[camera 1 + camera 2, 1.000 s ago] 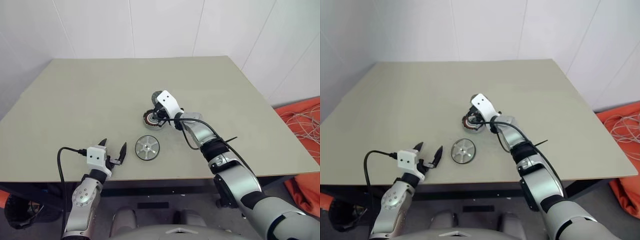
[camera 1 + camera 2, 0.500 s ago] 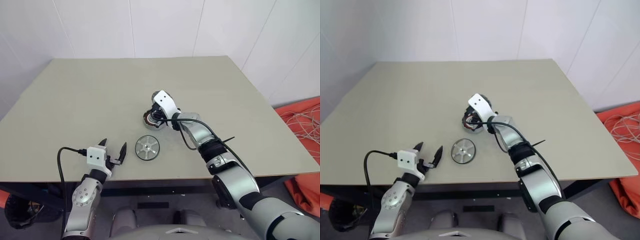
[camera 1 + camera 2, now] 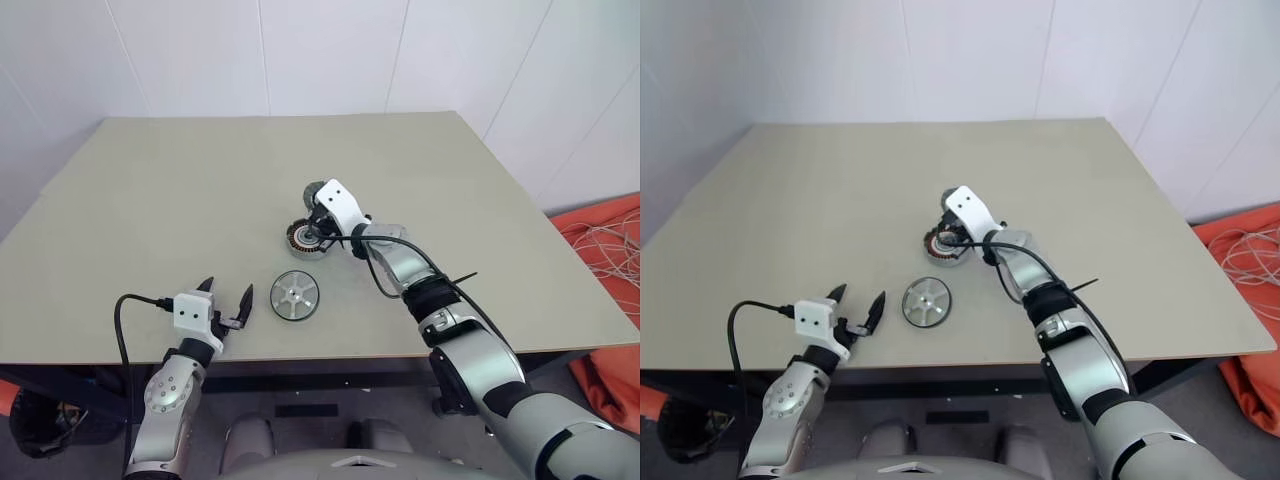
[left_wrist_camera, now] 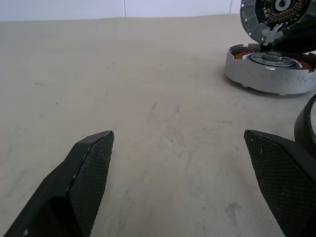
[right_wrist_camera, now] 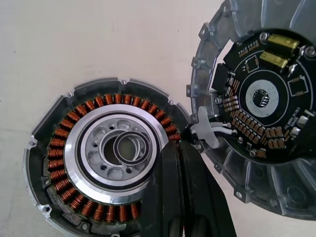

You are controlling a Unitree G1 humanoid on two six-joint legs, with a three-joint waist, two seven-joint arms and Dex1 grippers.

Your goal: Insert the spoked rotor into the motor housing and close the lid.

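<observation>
White walls behind, grey-green desk (image 3: 180, 190) in front. Motor housing (image 5: 106, 155) is seen lying flat near the desk's middle, copper windings ringed around a silver centre, open and with no rotor in it. Lid (image 5: 261, 106) is joined at the housing's edge and stands tilted up, circuit-board face exposed. Right pincer (image 5: 178, 153) is seen with its fingers pressed together, tips over the housing's rim just beside the hinge; nothing is gripped between them. Contact with the rim can't be told. Spoked rotor (image 3: 295, 296) is seen flat on the desk, nearer the front edge than the housing, apart from it. Left pincer (image 3: 230, 303) is held spread wide and empty near the front edge, to the left of the rotor, not touching it.
</observation>
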